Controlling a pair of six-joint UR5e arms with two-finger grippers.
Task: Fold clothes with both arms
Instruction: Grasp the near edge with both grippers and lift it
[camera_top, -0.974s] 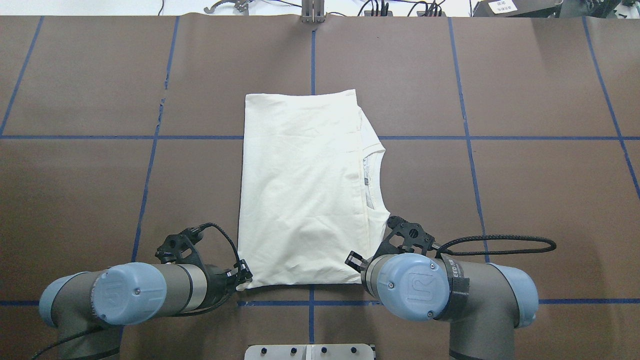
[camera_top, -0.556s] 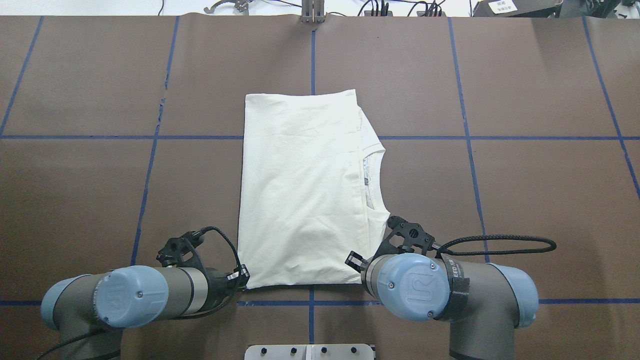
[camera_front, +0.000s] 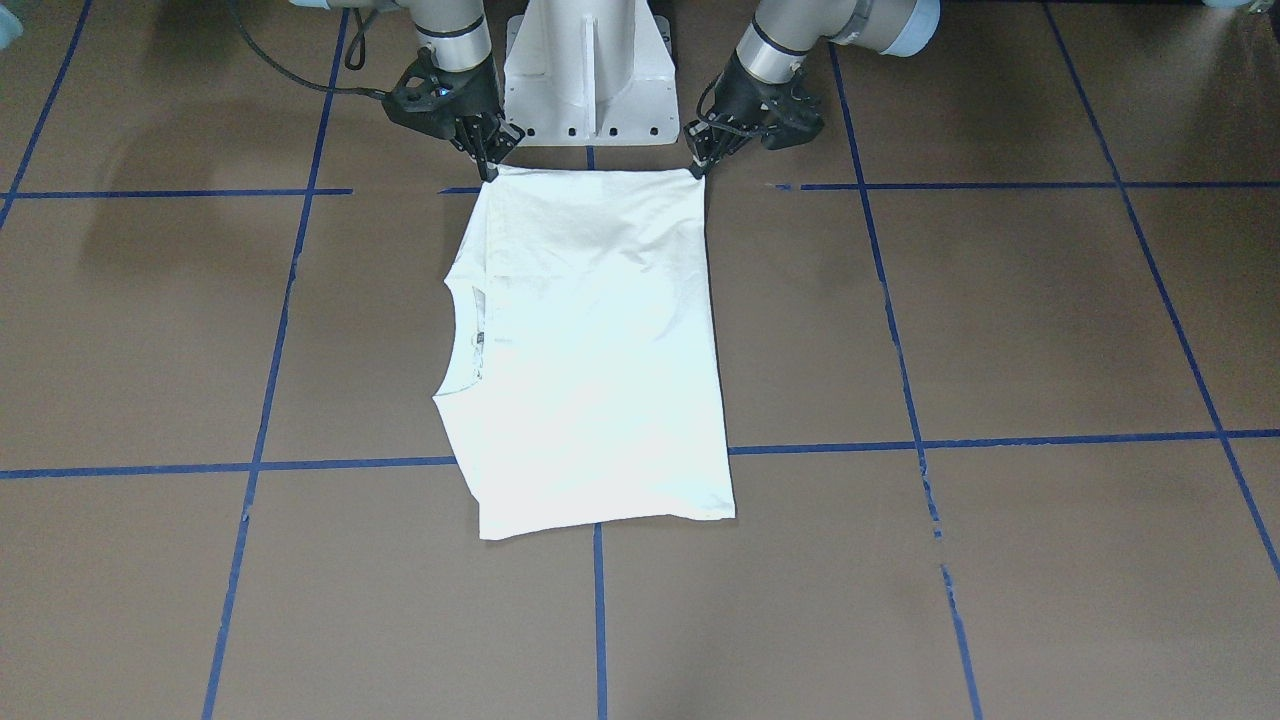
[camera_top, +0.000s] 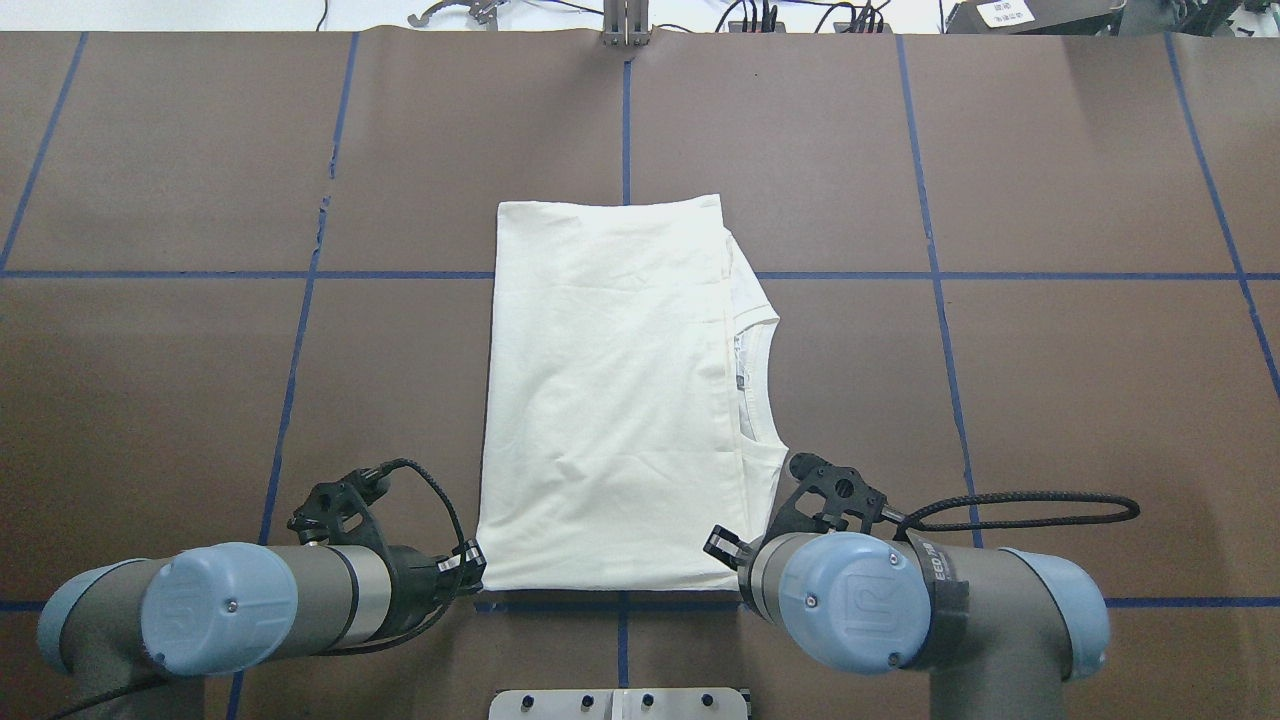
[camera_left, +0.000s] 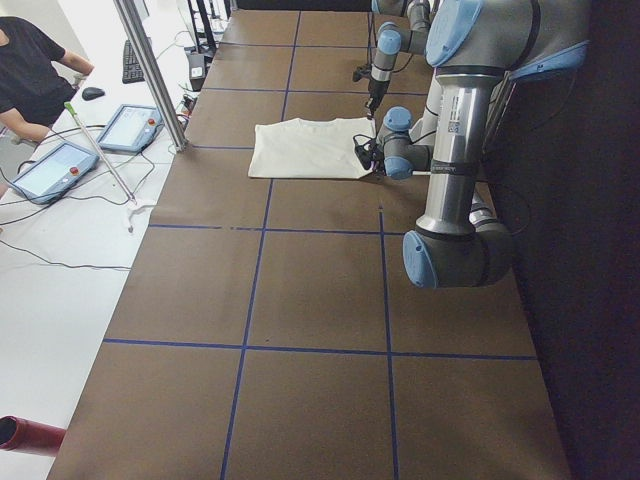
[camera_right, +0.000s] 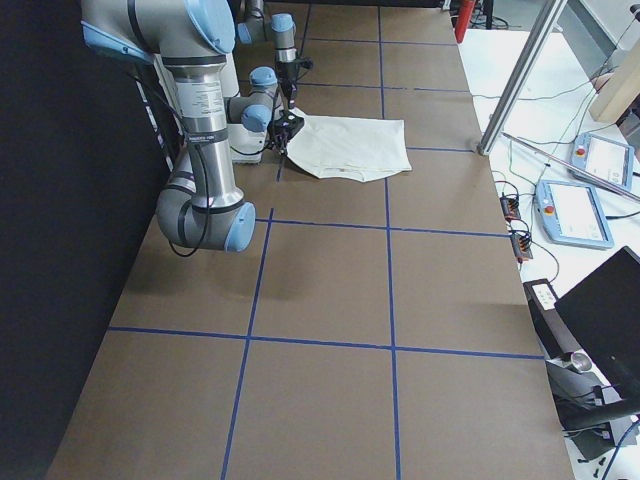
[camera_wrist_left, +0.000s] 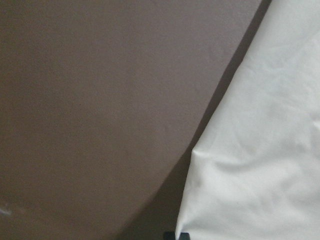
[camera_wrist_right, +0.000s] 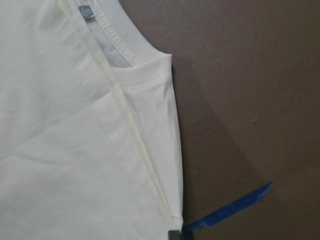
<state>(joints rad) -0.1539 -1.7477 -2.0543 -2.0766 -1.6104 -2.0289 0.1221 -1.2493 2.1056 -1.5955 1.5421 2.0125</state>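
Observation:
The clothes (camera_top: 610, 400) are one cream shirt, folded into a tall rectangle, plain side up, on the brown table. Its ribbed neckline (camera_top: 762, 380) peeks out on the right side. My left gripper (camera_front: 697, 170) is shut on the shirt's near left corner. The right gripper (camera_front: 490, 168) is shut on its near right corner, its fingertips hidden under the wrist in the overhead view. The left wrist view shows the cloth edge (camera_wrist_left: 260, 165) over bare table. In the right wrist view the collar (camera_wrist_right: 125, 47) and a hem lie flat.
The white pedestal (camera_front: 585, 70) stands right behind the shirt's near edge, between the arms. Blue tape lines (camera_top: 930, 275) grid the table. A person (camera_left: 25, 70) and tablets (camera_left: 55, 170) are off the table's far side, by a metal post (camera_left: 150, 70).
Both arms pulled back toward the robot base, dragging the shirt a little nearer. Its far edge slid toward me and the cloth lies straighter.

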